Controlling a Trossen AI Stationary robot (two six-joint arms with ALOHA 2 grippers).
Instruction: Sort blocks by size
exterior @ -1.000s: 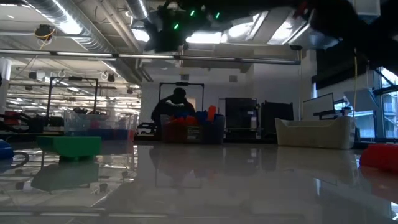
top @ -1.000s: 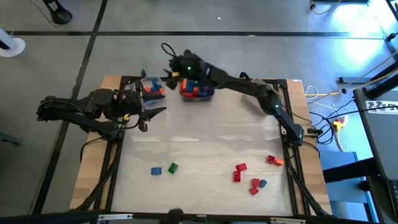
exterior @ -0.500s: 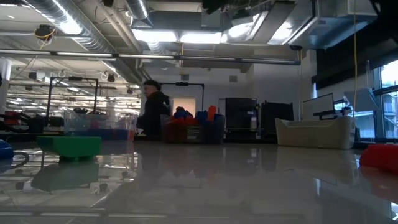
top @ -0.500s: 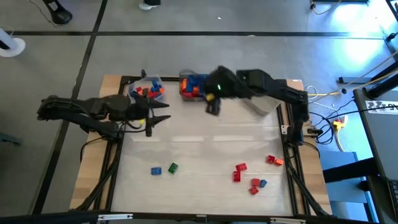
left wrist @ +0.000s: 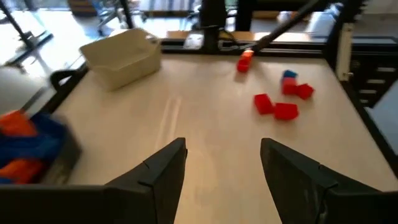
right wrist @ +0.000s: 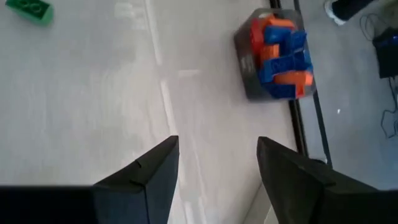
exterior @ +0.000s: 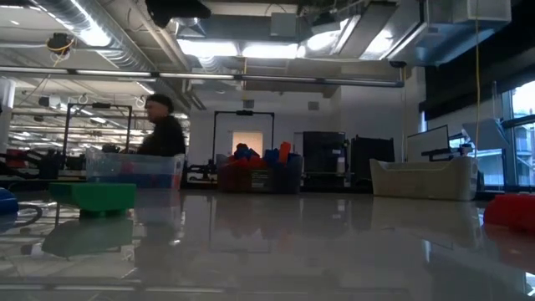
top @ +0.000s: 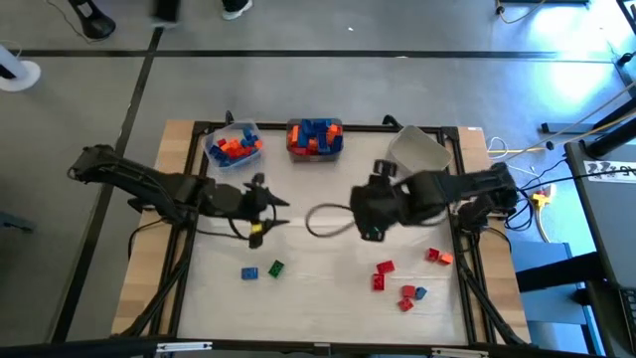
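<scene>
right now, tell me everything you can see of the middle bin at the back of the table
The middle bin looks like a small grey plastic tub, upright at the table's back edge, between a clear bin and an empty pale bin. It is heaped with blue, orange and red blocks that rise above its rim. Neither gripper touches it; both hover nearer the table's middle.

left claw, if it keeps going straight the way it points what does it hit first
Probably nothing soon: the open left claw faces bare tabletop. Farther along, the loose red blocks sit slightly off to one side, though depth is hard to judge.
</scene>
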